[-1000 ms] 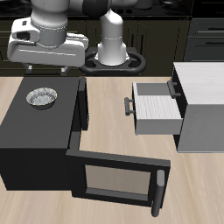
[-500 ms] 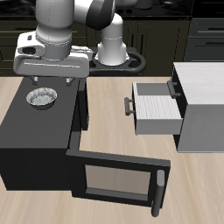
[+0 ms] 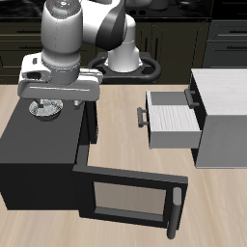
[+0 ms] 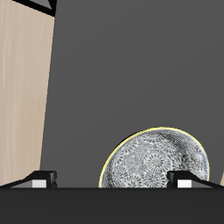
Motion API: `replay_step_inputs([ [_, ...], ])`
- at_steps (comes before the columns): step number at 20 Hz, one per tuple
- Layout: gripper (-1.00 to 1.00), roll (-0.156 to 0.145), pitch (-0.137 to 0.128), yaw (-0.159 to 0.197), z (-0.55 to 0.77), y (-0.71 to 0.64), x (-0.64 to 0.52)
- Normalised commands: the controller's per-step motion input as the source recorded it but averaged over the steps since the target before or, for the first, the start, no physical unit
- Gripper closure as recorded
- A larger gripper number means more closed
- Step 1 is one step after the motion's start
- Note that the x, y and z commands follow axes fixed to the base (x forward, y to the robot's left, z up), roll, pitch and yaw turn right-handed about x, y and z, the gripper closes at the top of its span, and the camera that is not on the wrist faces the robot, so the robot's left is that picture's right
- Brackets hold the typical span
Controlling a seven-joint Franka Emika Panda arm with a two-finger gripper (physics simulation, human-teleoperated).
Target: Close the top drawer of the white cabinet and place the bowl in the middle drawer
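The bowl (image 3: pixel 44 110) (image 4: pixel 156 163), small and silvery with a patterned inside, sits on top of the black box (image 3: pixel 34 145). My gripper (image 3: pixel 55 100) (image 4: pixel 114 180) hangs open just above it, and one fingertip (image 4: pixel 185 181) is over the bowl's rim. The white cabinet (image 3: pixel 228 111) stands across the table. One of its drawers (image 3: pixel 172 120) is pulled out and empty. A dark handle (image 3: pixel 193 96) shows on the cabinet face above that drawer, so it looks like the middle drawer, with the top drawer shut.
The black box's hinged door (image 3: pixel 130 196) lies swung open toward the table's front edge. The pulled-out drawer's handle (image 3: pixel 142 118) points at the black box across a strip of bare wood. A dark counter runs behind the robot base.
My gripper has come down and forward from above the black box's back edge to just over the bowl. The bowl, drawer and door have not moved.
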Motion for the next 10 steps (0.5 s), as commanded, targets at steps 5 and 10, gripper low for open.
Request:
replay_step_inputs([
  [5,-1.00,-0.004,0.028,-0.014,-0.16,-0.12,0.00],
  [10,1.00,0.003,0.022,-0.004,-0.19,-0.06,0.00],
])
